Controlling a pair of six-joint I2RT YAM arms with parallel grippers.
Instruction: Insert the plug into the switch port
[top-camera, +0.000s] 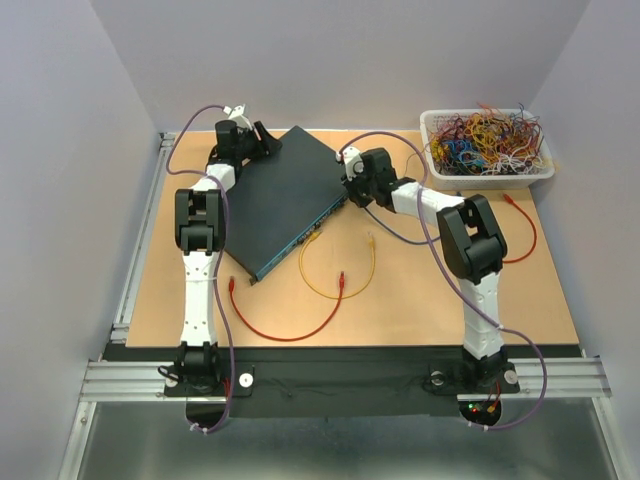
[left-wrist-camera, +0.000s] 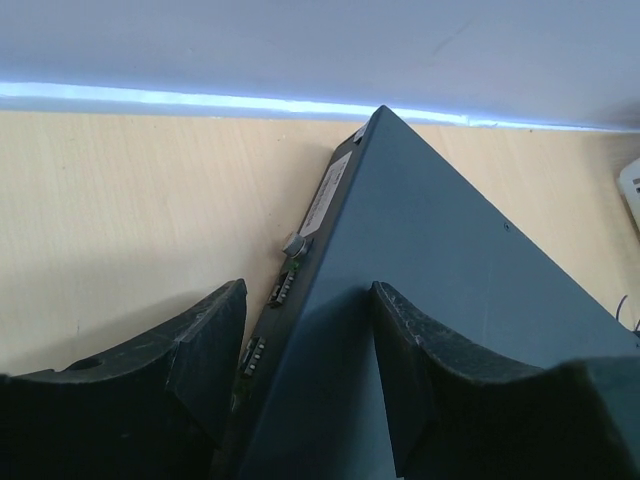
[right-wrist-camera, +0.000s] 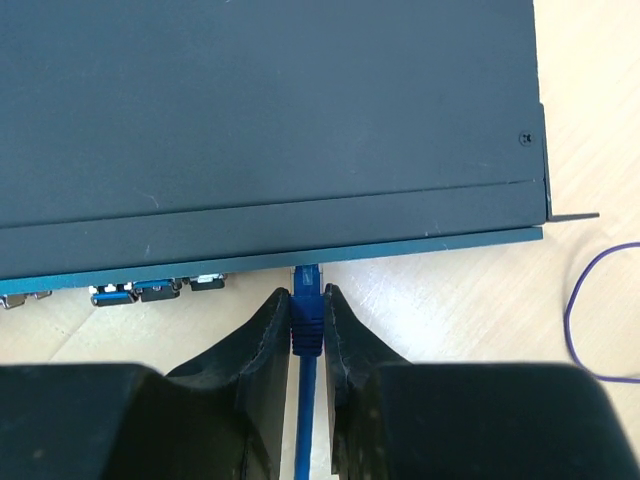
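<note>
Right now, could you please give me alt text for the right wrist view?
The right gripper pinches a blue plug whose tip meets the front edge of the dark teal switch; neighbouring ports sit left.

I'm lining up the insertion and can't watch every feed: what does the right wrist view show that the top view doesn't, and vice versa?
Right wrist only: the blue plug pinched between the right jaws, its tip at the front face of the switch, beside a row of ports; whether it is seated cannot be told. Top only: the left arm at the switch's far left edge, a red cable and a yellow cable loose on the table, the wire basket. Both: the switch and the table.
</note>
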